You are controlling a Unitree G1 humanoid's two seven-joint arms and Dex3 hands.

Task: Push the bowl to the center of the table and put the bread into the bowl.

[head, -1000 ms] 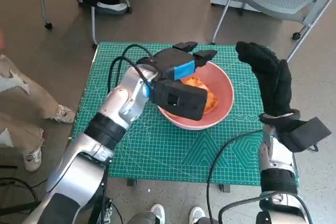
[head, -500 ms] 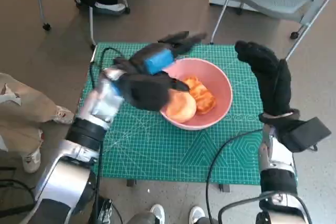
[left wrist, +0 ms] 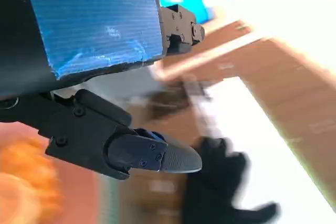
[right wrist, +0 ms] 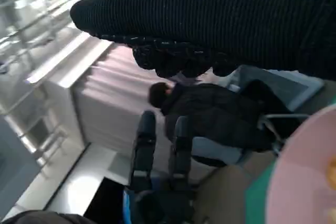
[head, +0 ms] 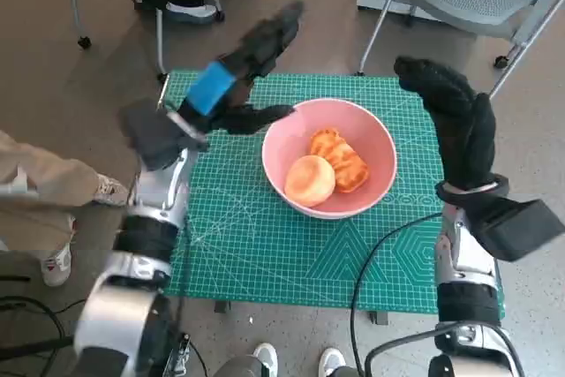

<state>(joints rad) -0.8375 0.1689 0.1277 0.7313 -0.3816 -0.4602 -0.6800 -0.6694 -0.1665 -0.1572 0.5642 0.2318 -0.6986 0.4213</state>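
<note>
two pieces of bread already in the bowl, both hands empty.
upper left, the left hand (head: pixel 231 77) hangs spread above the mat (head: pixel 265 253); centre, the pink bowl (head: pixel 278 140) holds the bread (head: pixel 310 180); right, the gloved right hand (head: pixel 455 121) stands upright, loosely spread beside the rim, where a stray swing could knock the bowl off centre.

Pink bowl (head: pixel 381 169); golden-orange bread (head: pixel 310 180); green gridded mat (head: pixel 265 245); blue-taped black left hand (head: pixel 231 77).

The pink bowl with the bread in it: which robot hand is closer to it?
Left, narrowly. The left hand is raised beside the pink bowl's left rim, fingers spread, holding nothing. The right hand stands upright, just off its right rim.
</note>
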